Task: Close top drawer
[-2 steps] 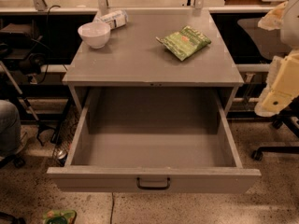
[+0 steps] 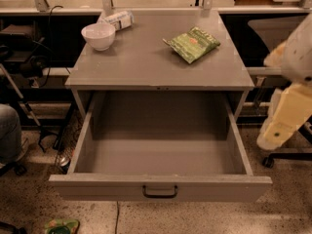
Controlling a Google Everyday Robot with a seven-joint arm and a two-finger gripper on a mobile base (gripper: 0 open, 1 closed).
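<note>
The top drawer (image 2: 97, 188) is a wide, deep grey metal drawer, pulled fully out of the cabinet toward the camera. Its inside is bare. A small black loop handle (image 2: 160, 193) sits at the centre of its front panel. My gripper (image 2: 274, 136) is the cream-coloured end of the arm at the right edge of the view. It hangs to the right of the drawer's right side wall, apart from it, well above the height of the drawer opening. It holds nothing that I can see.
On the cabinet top (image 2: 146, 62) stand a white bowl (image 2: 98, 35), a white packet (image 2: 118, 19) behind it and a green snack bag (image 2: 192, 44). A person's knee (image 2: 9, 130) and chair legs are at left. A chair base (image 2: 287, 156) is at right.
The arm's end has come down a little and slightly left beside the drawer. The drawer stays open as before.
</note>
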